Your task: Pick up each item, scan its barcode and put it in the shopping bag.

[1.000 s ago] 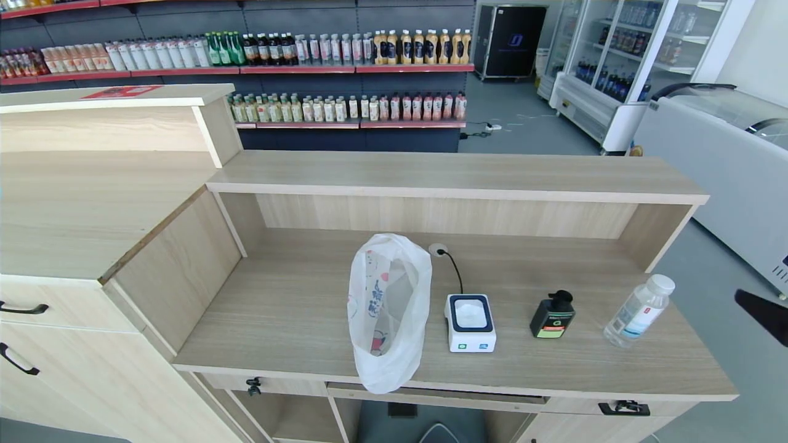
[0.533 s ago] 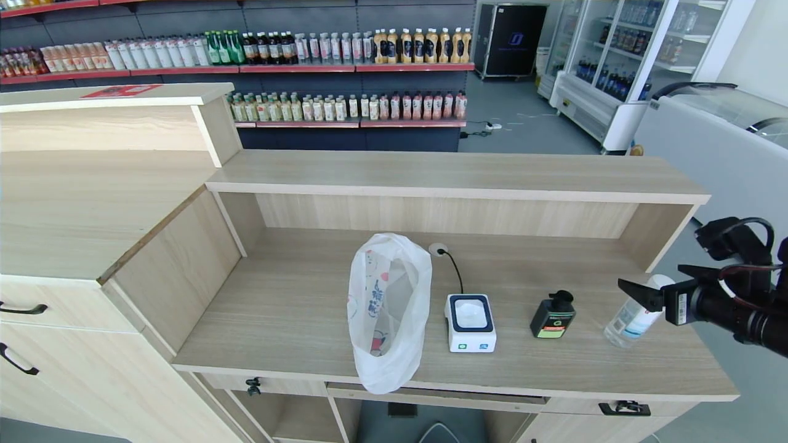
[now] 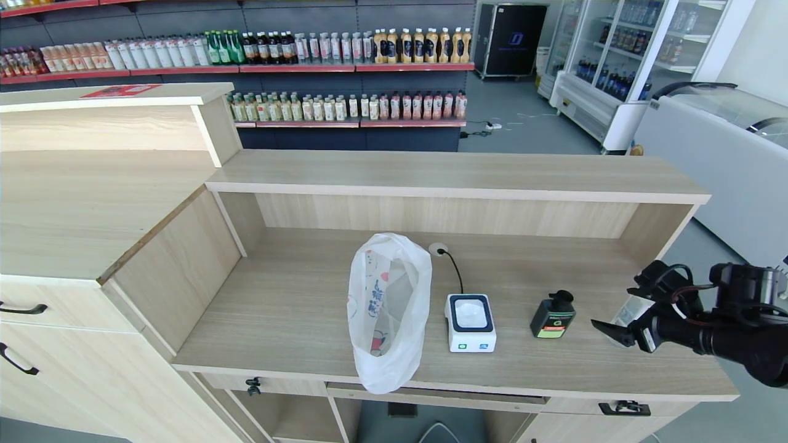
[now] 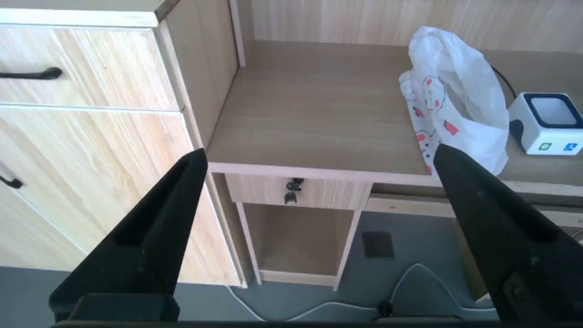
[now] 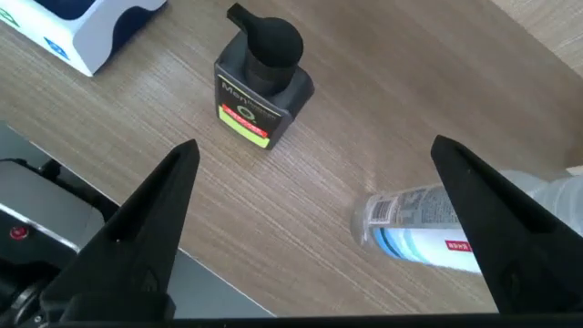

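Observation:
A white plastic shopping bag [image 3: 388, 314] stands open on the wooden counter [image 3: 289, 314], with a white barcode scanner [image 3: 471, 321] just to its right. Further right are a dark pump bottle [image 3: 552, 315] and a clear water bottle [image 3: 627, 311], the latter largely hidden behind my right gripper [image 3: 622, 321]. That gripper is open, hovering over the counter. Between its fingers the right wrist view has the water bottle's lower end, with the pump bottle [image 5: 264, 87] beyond. My left gripper [image 4: 314, 237] is open and holds nothing, low in front of the counter's left end, looking at the bag [image 4: 455, 91].
A raised wooden ledge [image 3: 455, 175] runs along the back of the counter, and a taller cabinet [image 3: 80, 209] stands on the left. The scanner's cable [image 3: 455, 271] leads to a hole at the back. Drawer handles [image 3: 623, 407] sit under the front edge.
My right arm has come in from the right edge, then dropped lower and leftward, so its open gripper now covers most of the water bottle. Nothing on the counter has moved.

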`<state>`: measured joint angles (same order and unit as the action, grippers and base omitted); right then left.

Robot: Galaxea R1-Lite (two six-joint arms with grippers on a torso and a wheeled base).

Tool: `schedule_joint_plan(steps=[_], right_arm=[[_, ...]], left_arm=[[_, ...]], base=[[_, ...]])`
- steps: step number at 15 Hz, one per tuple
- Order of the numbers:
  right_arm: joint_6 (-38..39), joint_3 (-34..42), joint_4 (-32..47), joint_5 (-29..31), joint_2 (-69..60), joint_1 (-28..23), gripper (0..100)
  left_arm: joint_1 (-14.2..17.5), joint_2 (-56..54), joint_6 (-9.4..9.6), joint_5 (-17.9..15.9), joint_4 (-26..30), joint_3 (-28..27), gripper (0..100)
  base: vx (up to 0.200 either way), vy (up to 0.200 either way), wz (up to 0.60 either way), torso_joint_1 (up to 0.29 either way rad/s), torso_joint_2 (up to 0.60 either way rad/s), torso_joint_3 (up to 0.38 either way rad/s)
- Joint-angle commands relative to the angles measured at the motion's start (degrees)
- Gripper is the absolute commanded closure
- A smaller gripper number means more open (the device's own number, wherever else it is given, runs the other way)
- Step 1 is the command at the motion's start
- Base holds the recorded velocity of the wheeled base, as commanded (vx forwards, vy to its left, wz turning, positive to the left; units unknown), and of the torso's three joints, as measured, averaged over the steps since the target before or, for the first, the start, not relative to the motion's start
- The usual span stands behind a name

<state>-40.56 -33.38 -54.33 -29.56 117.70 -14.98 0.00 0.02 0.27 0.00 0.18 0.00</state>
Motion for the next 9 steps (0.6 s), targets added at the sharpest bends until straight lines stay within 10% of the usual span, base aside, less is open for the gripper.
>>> schedule_joint_plan(steps=[1, 9], right_arm=[[-3.56, -3.27, 0.02, -2.25, 6.05, -0.31, 0], [-11.21, -11.09, 0.02, -9.64, 14.75, -0.40, 0]], left_arm=[[0.00, -0.02, 0.00, 0.00, -0.01, 0.00, 0], [0.00, -0.02, 0.00, 0.00, -0.01, 0.00, 0]], base=[[0.000, 0.000, 0.00, 0.000, 0.00, 0.000], [0.000, 0.000, 0.00, 0.000, 0.00, 0.000]])
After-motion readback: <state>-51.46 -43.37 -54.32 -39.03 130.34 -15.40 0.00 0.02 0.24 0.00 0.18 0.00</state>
